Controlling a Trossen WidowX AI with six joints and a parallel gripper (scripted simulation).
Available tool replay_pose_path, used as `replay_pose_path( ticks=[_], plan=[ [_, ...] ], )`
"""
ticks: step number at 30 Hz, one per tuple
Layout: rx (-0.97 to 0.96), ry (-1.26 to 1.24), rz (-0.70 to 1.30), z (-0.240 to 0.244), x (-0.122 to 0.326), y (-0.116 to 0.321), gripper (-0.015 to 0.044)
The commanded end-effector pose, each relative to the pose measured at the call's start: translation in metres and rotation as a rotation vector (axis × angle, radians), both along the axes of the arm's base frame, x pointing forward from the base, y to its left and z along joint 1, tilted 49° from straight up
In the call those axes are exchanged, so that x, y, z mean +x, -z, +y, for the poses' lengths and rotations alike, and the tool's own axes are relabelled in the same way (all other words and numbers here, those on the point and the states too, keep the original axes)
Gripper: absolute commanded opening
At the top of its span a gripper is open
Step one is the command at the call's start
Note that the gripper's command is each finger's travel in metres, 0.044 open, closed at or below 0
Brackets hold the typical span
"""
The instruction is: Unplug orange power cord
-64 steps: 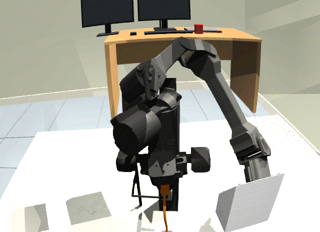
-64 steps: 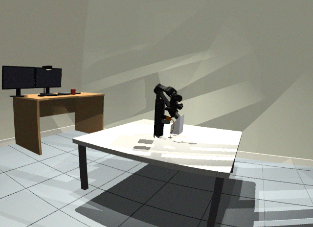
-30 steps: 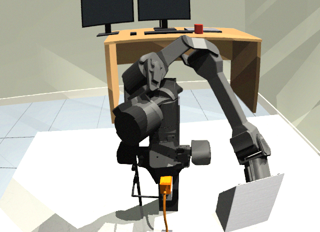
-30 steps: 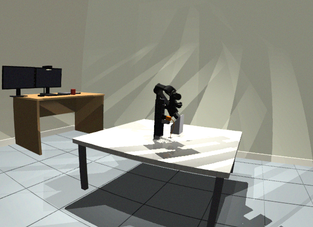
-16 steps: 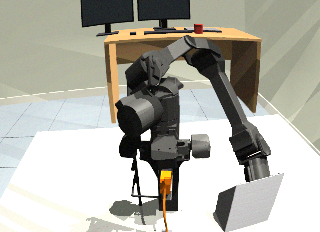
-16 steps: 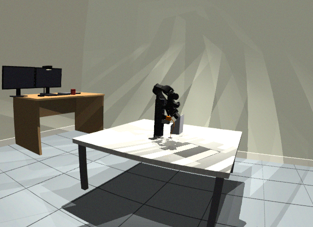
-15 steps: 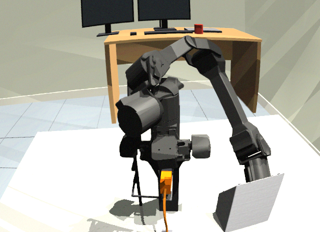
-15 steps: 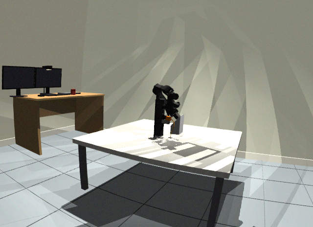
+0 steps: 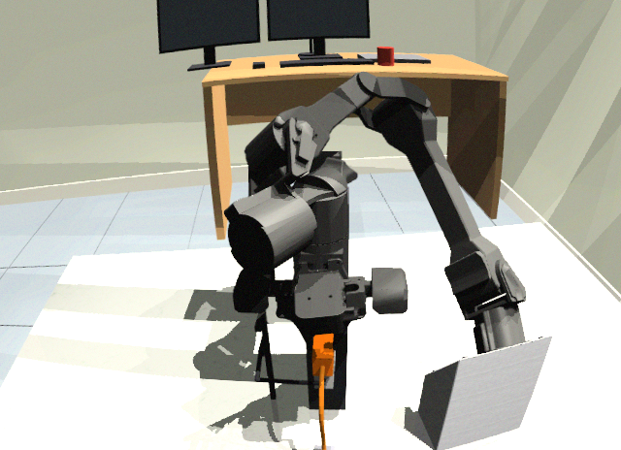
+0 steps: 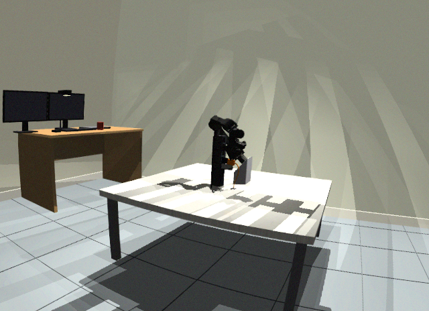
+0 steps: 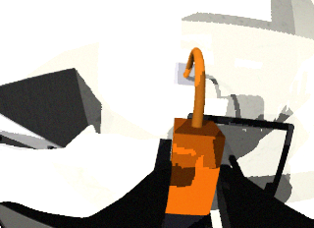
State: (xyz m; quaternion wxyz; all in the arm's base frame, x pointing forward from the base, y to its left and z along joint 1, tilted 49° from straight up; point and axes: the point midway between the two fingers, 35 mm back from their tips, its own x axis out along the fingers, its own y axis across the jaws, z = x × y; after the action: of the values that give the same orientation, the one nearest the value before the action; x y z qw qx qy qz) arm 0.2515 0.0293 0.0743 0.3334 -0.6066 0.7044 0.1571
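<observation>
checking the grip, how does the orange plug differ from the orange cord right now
The plug is a blocky box clamped in the gripper; the cord is thin, round and hangs free. The plug stands straight, the cord curves into a hook. Both share one orange colour and join end to end.

Beyond my white table [image 10: 194, 210] stands a wooden desk [image 9: 350, 77] holding two dark monitors [image 9: 263, 16], a keyboard [image 9: 326, 62] and a red cup [image 9: 385, 54]. A grey wedge-shaped block [image 9: 478, 393] sits on my table, over a pale tiled floor [image 10: 51, 252].
</observation>
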Motion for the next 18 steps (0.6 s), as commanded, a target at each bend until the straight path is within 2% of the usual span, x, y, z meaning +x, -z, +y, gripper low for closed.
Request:
replay_pose_path(
  ticks=[1, 8, 10, 18],
  plan=[
    [0.0, 0.0, 0.002, 0.0005, -0.0004, -0.0004, 0.0087],
    [0.0, 0.0, 0.002, 0.0005, -0.0004, -0.0004, 0.0041],
    [0.0, -0.001, 0.002, 0.001, -0.0001, 0.0001, 0.0],
    [0.0, -0.001, 0.002, 0.0079, 0.004, 0.0072, 0.0]
  ],
)
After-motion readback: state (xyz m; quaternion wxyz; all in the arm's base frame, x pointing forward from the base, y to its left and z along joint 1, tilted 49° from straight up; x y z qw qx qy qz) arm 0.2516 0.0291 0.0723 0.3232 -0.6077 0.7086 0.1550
